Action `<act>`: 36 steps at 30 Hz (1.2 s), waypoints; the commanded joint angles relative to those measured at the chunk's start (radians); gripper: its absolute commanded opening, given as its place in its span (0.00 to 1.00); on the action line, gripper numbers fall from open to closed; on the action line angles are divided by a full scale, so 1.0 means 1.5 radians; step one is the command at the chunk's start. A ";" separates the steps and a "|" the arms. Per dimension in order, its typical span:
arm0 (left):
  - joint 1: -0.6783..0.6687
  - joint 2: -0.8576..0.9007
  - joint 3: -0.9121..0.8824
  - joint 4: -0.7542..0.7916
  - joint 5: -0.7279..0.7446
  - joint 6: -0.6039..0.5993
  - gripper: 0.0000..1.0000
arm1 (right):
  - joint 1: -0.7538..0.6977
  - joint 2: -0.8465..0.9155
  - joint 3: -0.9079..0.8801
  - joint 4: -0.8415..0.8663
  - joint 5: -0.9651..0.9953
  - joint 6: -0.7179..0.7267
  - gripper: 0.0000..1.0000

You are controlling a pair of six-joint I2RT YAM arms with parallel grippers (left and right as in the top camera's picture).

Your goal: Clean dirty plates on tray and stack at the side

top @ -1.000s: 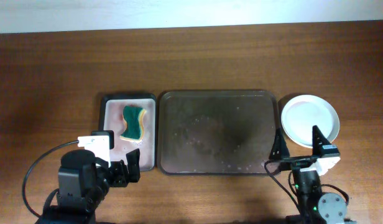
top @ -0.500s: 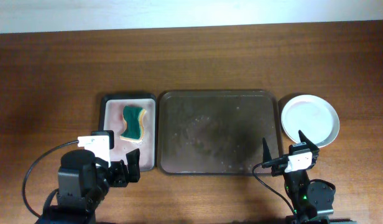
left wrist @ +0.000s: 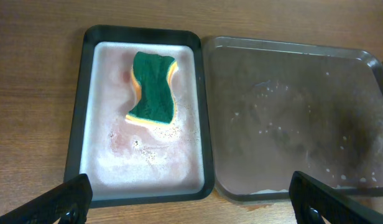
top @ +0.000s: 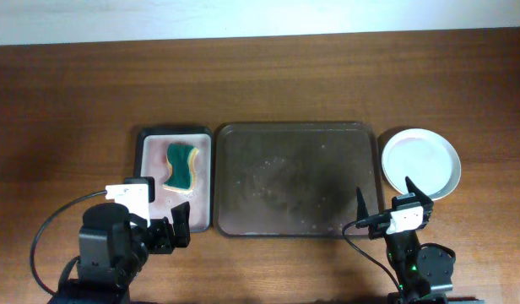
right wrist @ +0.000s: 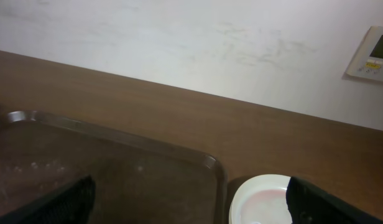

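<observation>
The plates (top: 421, 162) sit as one round white stack on the table right of the tray; the top one looks clean. The stack also shows in the right wrist view (right wrist: 266, 199). The large dark brown tray (top: 295, 179) holds no plates, only wet specks; it shows in the left wrist view (left wrist: 291, 124) and the right wrist view (right wrist: 117, 168). My left gripper (top: 165, 230) is open and empty at the small tray's front edge. My right gripper (top: 385, 200) is open and empty at the brown tray's front right corner, beside the stack.
A small black-rimmed tray (top: 176, 133) with a pinkish wet inside lies left of the brown tray and holds a green and yellow sponge (top: 181, 165). In the left wrist view the sponge (left wrist: 153, 93) lies in that tray's far half.
My right gripper came down beside the plate stack and turned a little left during the first half second. Since then nothing has moved. The left arm stayed still.
</observation>
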 commanded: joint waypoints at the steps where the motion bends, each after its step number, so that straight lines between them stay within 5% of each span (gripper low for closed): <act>1: -0.001 -0.039 -0.010 -0.005 -0.044 0.016 1.00 | -0.004 -0.006 -0.003 -0.003 -0.011 0.000 0.99; 5: -0.001 -0.158 -0.136 0.092 -0.055 0.016 0.99 | -0.004 -0.006 -0.003 -0.003 -0.011 0.000 0.99; 13: 0.011 -0.405 -0.477 0.517 -0.057 0.016 1.00 | -0.004 -0.006 -0.003 -0.003 -0.011 0.001 0.99; 16: 0.014 -0.408 -0.538 0.683 -0.040 0.116 0.99 | -0.004 -0.006 -0.003 -0.003 -0.011 0.000 0.99; 20: 0.014 -0.408 -0.538 0.574 -0.026 0.175 0.99 | -0.004 -0.006 -0.003 -0.003 -0.011 0.001 0.99; 36: 0.014 -0.407 -0.538 0.571 -0.027 0.175 0.99 | -0.004 -0.006 -0.003 -0.003 -0.011 0.001 0.99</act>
